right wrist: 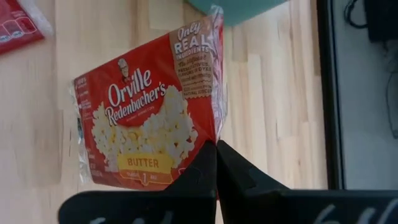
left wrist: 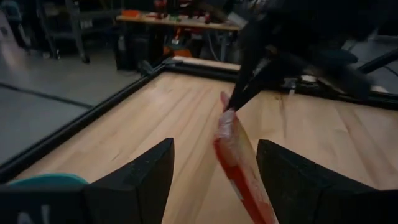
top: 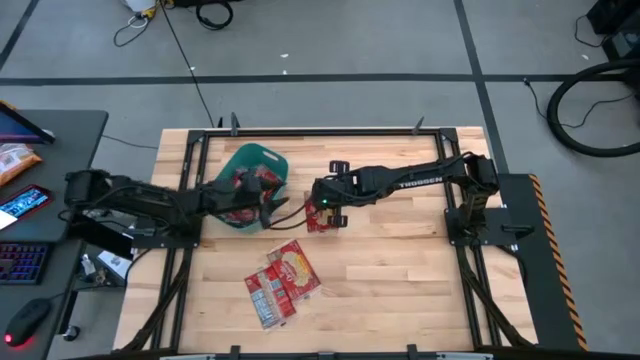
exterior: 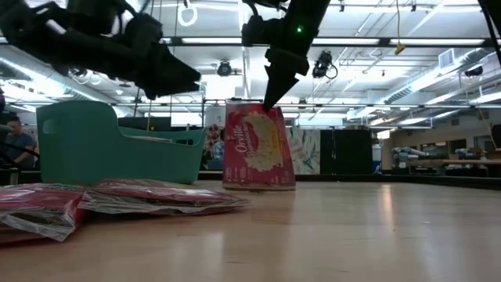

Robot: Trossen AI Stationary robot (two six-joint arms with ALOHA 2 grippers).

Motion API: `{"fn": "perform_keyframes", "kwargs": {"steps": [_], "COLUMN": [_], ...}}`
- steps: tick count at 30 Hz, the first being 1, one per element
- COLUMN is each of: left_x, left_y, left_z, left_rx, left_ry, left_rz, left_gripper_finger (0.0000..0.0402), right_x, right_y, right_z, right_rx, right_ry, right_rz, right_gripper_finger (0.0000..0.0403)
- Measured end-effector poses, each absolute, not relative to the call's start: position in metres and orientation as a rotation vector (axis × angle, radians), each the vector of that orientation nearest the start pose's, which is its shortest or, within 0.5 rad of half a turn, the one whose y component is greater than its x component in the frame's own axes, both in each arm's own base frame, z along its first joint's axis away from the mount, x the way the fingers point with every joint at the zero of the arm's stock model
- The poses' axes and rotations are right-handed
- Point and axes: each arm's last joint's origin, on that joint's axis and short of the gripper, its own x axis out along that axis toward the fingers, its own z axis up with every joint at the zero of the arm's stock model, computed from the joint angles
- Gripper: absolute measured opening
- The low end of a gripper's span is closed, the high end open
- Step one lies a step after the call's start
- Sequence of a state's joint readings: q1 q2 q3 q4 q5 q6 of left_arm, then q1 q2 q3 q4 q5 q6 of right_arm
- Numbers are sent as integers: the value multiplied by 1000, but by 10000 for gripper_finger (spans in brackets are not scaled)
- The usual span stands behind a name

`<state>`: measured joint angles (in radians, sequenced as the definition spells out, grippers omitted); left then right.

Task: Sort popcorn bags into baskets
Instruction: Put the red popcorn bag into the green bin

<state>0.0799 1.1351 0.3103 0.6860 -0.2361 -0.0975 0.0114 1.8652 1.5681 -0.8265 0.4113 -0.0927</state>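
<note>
Low view: the right gripper (exterior: pixel 270 100) comes down from above and pinches the top edge of a red bag (exterior: pixel 258 149), which hangs upright with its bottom edge off the table (exterior: pixel 352 235) just beside the tub (exterior: pixel 86 145), on the side away from the left arm. Its jaws are closed tight on that edge; in the right wrist view the dark fingers (right wrist: pixel 205 171) meet at the bag's (right wrist: pixel 146 118) rim, the printed popcorn picture facing the camera.

The left gripper (top: pixel 268 203) hovers over the tub's (top: pixel 262 157) near rim, pointed toward the held bag (top: pixel 318 219). Its jaws stand wide apart and hold nothing; the left wrist view shows the bag (left wrist: pixel 239 168) edge-on ahead between the two fingers (left wrist: pixel 140 180), untouched.

Other red bags lie inside the tub. A loose pile of bags (top: pixel 280 282) lies flat on the table, well apart from the tub, toward the front edge.
</note>
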Motion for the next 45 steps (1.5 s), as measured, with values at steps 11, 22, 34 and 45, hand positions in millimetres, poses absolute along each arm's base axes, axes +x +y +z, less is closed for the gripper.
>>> {"fn": "perform_keyframes", "kwargs": {"steps": [11,22,34,45], "left_x": [232,234,246,246], "left_y": [39,32,21,15], "left_z": [177,179,183,181], "left_rx": [-170,-195,-149,-116], "left_ry": [141,131,142,169], "left_rz": [377,203,111,90], "left_gripper_finger": [232,231,231,231], "right_x": [392,395,395,395], "right_y": [19,19,14,11], "right_z": [261,263,263,263], "right_rx": [-516,-507,-490,-491], "right_ry": [1067,1031,1035,1041], "right_rz": [-351,-363,-364,-369], "right_gripper_finger": [1,1,1,1]}}
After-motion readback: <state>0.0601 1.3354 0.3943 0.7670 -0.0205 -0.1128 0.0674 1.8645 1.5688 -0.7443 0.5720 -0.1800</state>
